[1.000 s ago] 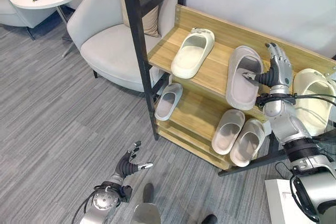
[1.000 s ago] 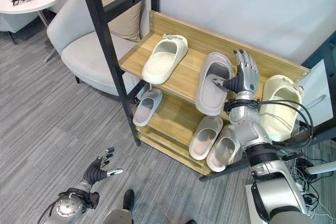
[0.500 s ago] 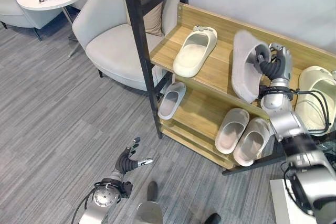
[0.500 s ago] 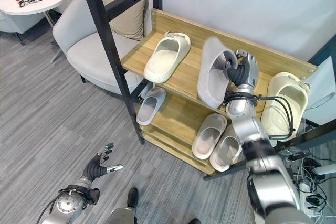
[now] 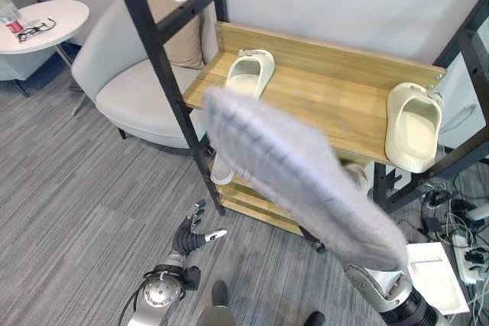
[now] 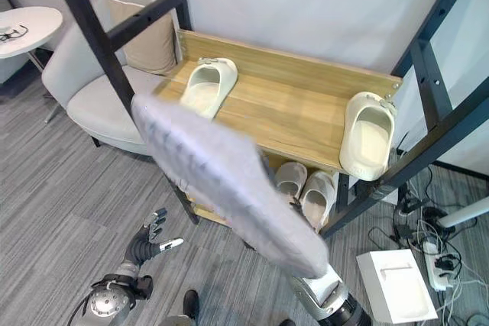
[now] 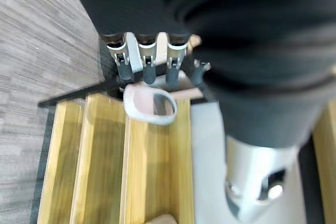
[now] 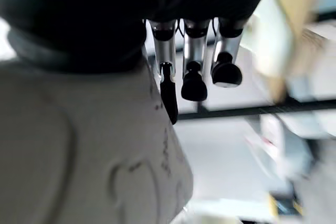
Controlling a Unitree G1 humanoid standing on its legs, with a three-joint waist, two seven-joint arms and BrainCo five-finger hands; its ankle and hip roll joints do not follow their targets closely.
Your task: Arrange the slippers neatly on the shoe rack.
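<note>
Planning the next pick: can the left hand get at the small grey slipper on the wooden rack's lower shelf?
Probably yes: the open left hand hovers low, fingers aimed at the small grey slipper, with the rack's black post between them.

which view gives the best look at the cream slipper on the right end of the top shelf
The right eye view: the cream slipper shows whole and unobstructed on the wooden shoe rack's top shelf. The left eye view also shows it whole, nearer the edge of the picture. The right wrist view has a pale blur that cannot be identified.
</note>
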